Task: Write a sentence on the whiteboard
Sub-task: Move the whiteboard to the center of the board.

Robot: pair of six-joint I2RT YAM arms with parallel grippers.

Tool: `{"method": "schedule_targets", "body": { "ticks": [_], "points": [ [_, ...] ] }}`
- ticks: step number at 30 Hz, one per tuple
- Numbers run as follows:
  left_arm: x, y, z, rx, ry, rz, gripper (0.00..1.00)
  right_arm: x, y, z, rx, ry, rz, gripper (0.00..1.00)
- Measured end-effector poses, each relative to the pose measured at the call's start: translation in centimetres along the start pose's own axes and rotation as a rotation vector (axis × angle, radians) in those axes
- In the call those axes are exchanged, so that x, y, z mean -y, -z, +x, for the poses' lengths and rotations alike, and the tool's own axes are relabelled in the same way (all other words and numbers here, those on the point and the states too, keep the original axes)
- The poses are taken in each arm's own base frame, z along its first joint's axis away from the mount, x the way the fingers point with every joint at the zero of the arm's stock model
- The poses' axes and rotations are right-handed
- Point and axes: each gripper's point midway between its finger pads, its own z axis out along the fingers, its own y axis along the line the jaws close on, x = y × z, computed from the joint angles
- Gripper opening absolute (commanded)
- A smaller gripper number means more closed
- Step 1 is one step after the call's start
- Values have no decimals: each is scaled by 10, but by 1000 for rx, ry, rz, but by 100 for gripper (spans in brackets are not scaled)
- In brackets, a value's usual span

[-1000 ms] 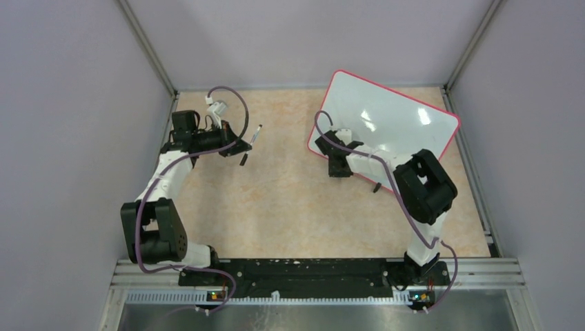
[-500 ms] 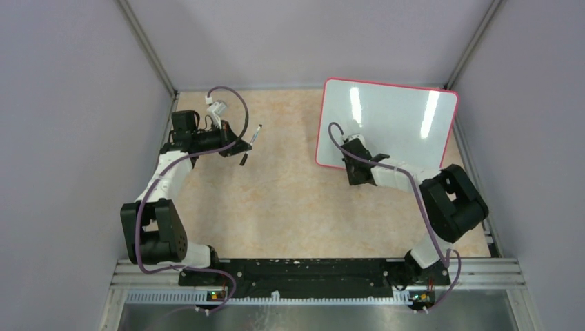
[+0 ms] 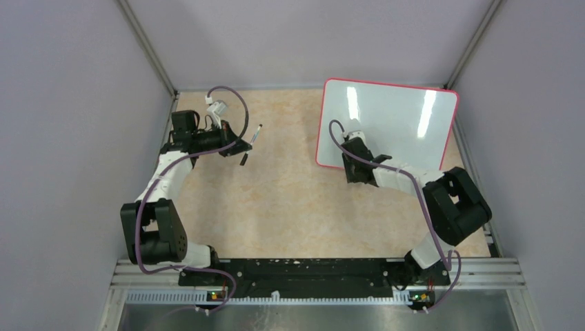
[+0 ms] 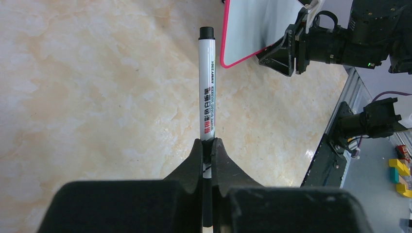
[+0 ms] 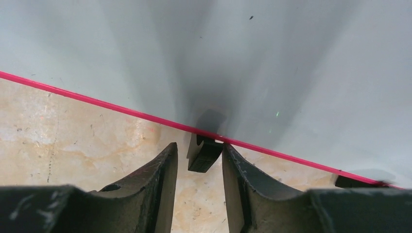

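Note:
The whiteboard [image 3: 393, 117] lies flat at the back right of the table, white with a pink-red rim; no sentence shows on its face. My right gripper [image 3: 353, 157] sits at its near edge. In the right wrist view its jaws [image 5: 199, 148] stand open around a small black clip [image 5: 204, 153] on the rim of the whiteboard [image 5: 218, 58]; the right finger touches the clip and a gap shows on the left. My left gripper [image 4: 208, 143] is shut on a white marker [image 4: 208, 87] with its black cap on, held above the table at the back left [image 3: 243, 147].
A second black clip [image 5: 359, 180] sits further right along the rim. Grey walls and metal frame posts close in the table on three sides. The left wrist view shows the right arm [image 4: 330, 41] beside the whiteboard [image 4: 252, 29], and coloured blocks [image 4: 401, 172] beyond the table.
The whiteboard has swung from a tilted lie to square with the table, pulled by the right gripper. The right jaws have since opened off the clip. The left arm has not moved.

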Motion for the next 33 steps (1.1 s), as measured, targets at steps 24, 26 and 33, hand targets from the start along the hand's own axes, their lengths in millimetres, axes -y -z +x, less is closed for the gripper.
{"method": "schedule_targets", "body": {
  "ticks": [24,26,33],
  "points": [
    [-6,9,-8,27,54,-29,0,-63,21,11,26,108,-218,0],
    [-5,13,-13,41,50,-35,0,-78,29,17,16,131,-258,0],
    [-1,34,-37,110,31,-67,0,-115,50,39,-21,214,-382,16]
  ]
}}
